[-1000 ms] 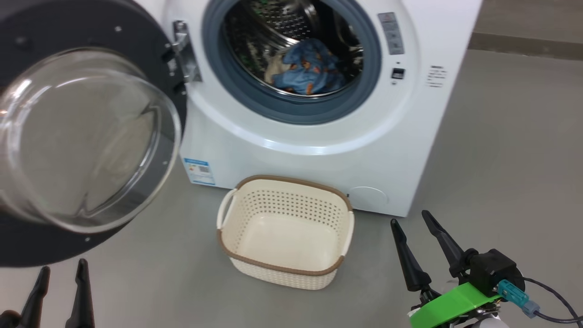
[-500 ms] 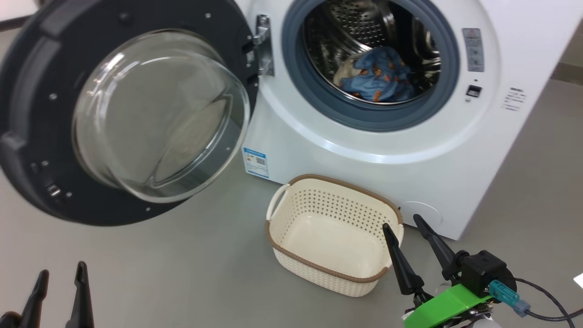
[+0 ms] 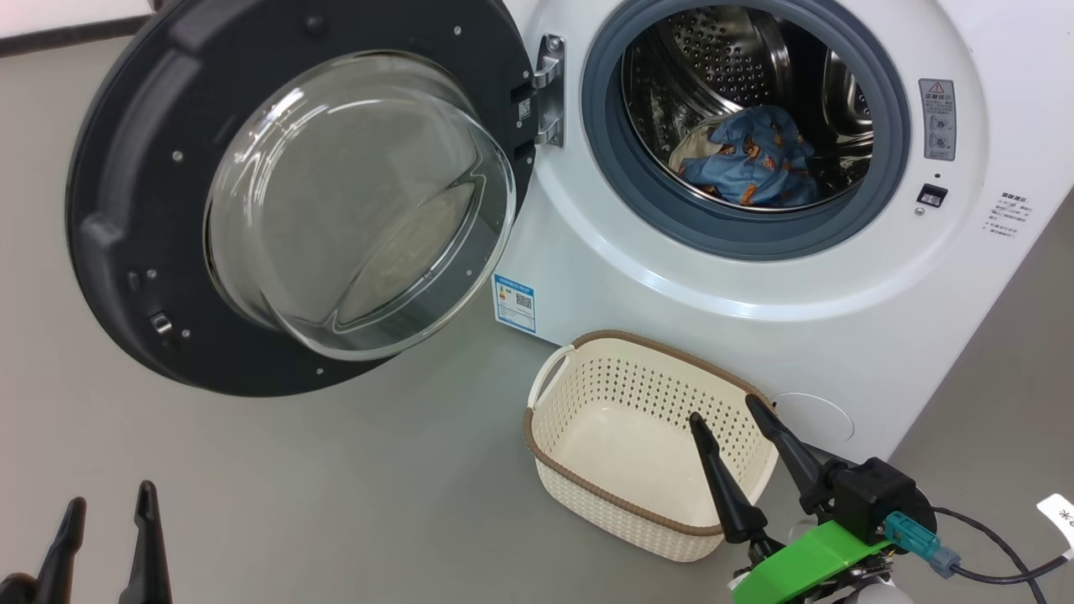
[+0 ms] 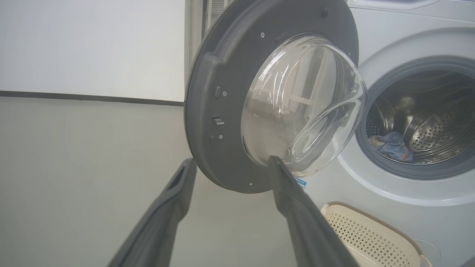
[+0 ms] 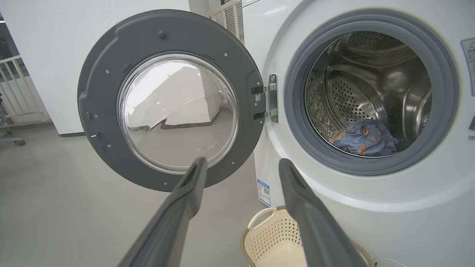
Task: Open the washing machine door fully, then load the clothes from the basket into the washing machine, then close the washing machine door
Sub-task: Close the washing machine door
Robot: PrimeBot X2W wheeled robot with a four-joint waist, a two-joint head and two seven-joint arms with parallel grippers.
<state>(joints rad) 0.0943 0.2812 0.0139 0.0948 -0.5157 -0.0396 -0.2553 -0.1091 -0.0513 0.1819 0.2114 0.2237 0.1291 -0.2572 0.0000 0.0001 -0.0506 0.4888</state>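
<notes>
basket [image 3: 604, 394] empty, clothes [image 3: 751, 159] in drum [image 3: 738, 59] at 2 o'clock; door [image 3: 126, 168] wide open at 10; my left gripper [image 3: 112, 493] and right gripper [image 3: 722, 407] both spread, empty; I'd push door's far rim with left, slow swing till it latches

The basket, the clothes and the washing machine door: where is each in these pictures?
basket [image 3: 621, 522]: head view, on its front wall.
clothes [image 3: 751, 164]: head view, on blue fabric in the drum.
washing machine door [image 3: 117, 193]: head view, on its black rim.
</notes>
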